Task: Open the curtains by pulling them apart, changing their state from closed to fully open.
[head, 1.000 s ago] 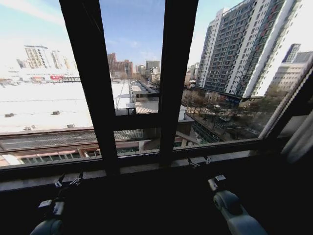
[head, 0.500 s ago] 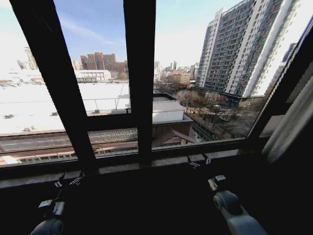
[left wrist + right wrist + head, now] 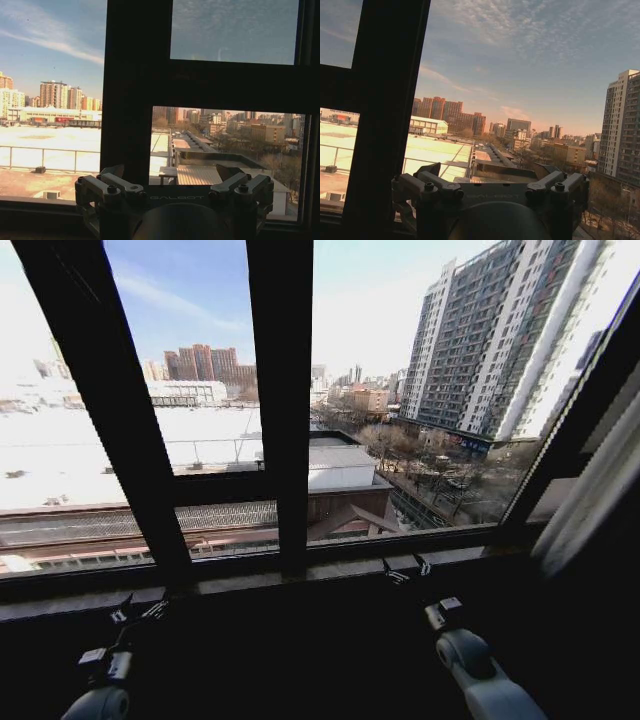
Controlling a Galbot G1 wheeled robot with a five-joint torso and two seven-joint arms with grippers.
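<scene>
Both grippers hang low before the window frame [image 3: 280,410], left gripper [image 3: 140,610] and right gripper [image 3: 408,568] spread wide, empty. Sheer curtain [image 3: 590,495] gathered at right edge.

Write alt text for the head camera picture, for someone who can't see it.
A dark-framed window stands uncovered, showing a sunlit city with a tall apartment tower. A pale curtain hangs gathered at the window's right edge. Both grippers sit low below the sill, holding nothing: left gripper at lower left, right gripper right of centre.
</scene>
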